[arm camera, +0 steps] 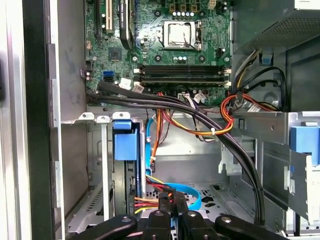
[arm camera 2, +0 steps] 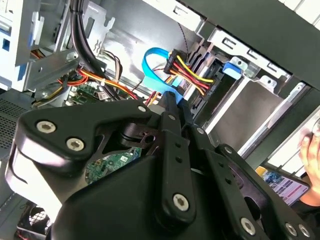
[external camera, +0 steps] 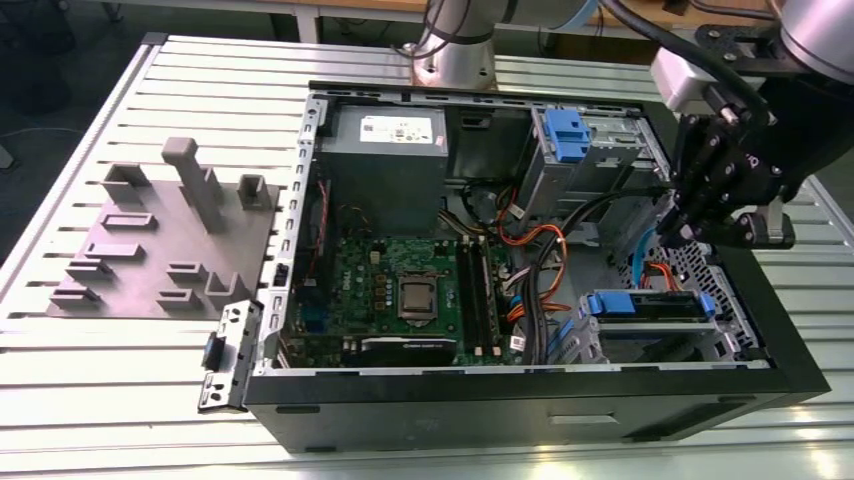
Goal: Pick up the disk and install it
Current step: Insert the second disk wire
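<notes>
Currently, for your record:
- Disk (external camera: 649, 305): seated in the drive bay at the open computer case's (external camera: 534, 415) corner on the exterior view's right. You see its long axis running across that view, blue bracket edge facing up.
- Gripper (external camera: 687, 232): hovers just above the disk, fingers (arm camera: 165, 199) closed on cabling.
- Surface: slotted metal table (external camera: 134, 400), with a grey fixture plate (external camera: 147, 250) beside the case.

bg: slatted metal table (external camera: 80, 400) | wooden bench edge (external camera: 360, 5) behind | dark floor (external camera: 40, 60)
</notes>
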